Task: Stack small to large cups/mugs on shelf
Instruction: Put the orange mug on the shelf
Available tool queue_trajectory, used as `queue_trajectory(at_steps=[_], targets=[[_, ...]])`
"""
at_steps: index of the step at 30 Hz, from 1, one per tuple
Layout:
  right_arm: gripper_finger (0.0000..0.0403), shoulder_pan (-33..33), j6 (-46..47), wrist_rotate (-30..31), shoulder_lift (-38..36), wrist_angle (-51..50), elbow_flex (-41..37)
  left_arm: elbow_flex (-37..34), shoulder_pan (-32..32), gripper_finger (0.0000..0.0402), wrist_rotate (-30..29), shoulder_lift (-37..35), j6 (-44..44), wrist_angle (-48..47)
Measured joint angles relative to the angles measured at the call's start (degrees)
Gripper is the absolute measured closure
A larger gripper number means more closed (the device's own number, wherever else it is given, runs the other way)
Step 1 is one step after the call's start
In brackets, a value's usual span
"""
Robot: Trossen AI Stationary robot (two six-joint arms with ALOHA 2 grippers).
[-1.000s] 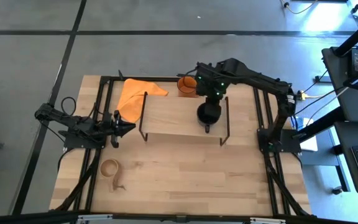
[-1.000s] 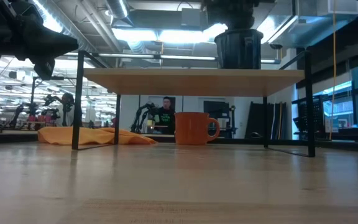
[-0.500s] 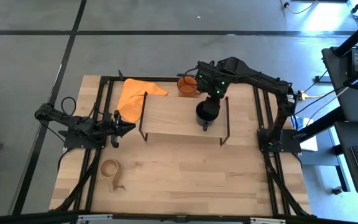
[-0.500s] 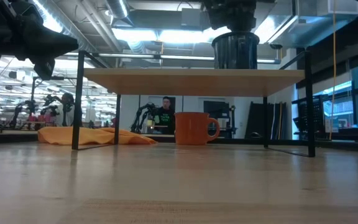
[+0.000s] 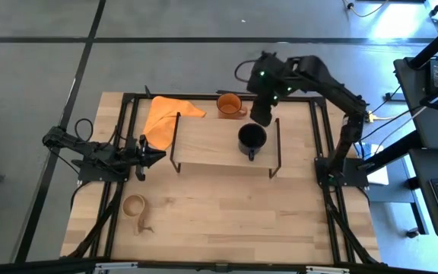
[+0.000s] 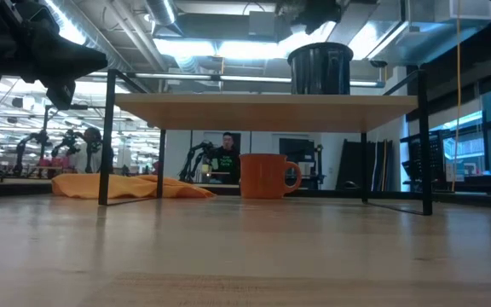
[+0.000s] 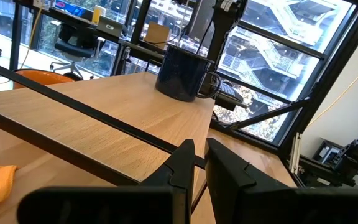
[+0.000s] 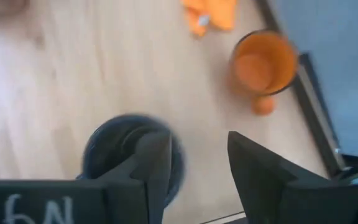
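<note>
**A:** Mug check: where's everything sitting?

**B:** dark navy mug [image 5: 252, 138] is upright on the shelf [image 5: 204, 143], toward the end nearest the right arm, handle pointing at the table's front edge. Low view shows it standing free on the board, nothing touching it. Orange mug [image 5: 229, 105] is down on the table [image 5: 226, 205] just behind the shelf, near the orange cloth [image 5: 163, 116]. The tan wooden cup [image 5: 135, 205] is well apart from all that, on the front left part of the table

**A:** And the grippers?

**B:** right gripper [image 5: 262, 113] hangs above the shelf's back edge, between the two mugs in the top-down view. Its wrist camera looks down past spread fingers [image 8: 157, 158] with a clear gap and nothing between them, navy mug right below. Left gripper [image 5: 154, 157] is parked beside the shelf's left end, fingers [image 7: 185, 163] pressed nearly together, holding nothing

**A:** Anyone in the background?

**B:** yeah, a person [image 6: 226, 153] shows far back in the room under the shelf line
</note>
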Motion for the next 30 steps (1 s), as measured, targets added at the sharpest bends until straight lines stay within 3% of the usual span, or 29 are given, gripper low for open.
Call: queue_trajectory(at_steps=[5,8,14,20,24,28,30], targets=[[0.0243,-5.45,0.21,0.00,0.15,0.65,0.76,0.00,0.00,0.0370,0.00,0.00,0.00,0.00],[0.0243,-9.08,0.36,-4.77,1.32,2.28,0.06,0.00,0.00,0.0370,0.00,0.01,0.01,0.02],[0.0243,-13.36,0.41,-11.73,7.47,12.69,-0.24,0.00,-0.01,0.0370,0.00,0.02,0.02,0.01],[0.0243,-16.71,0.03,-12.58,13.52,16.62,-0.29,-0.06,0.00,0.0370,-3.30,0.02,0.10,0.96],[0.0243,-19.17,0.73,-12.61,15.50,17.44,-0.29,-0.09,-0.02,0.0370,-4.81,0.02,-0.75,7.62],[0.0243,-20.68,4.17,-12.61,15.78,18.70,-0.29,-0.09,0.00,0.0370,-15.53,0.02,1.69,20.37],[0.0243,-21.38,5.68,-12.61,15.76,19.60,-0.27,-0.06,0.21,0.0370,-16.59,0.02,6.95,29.26]])
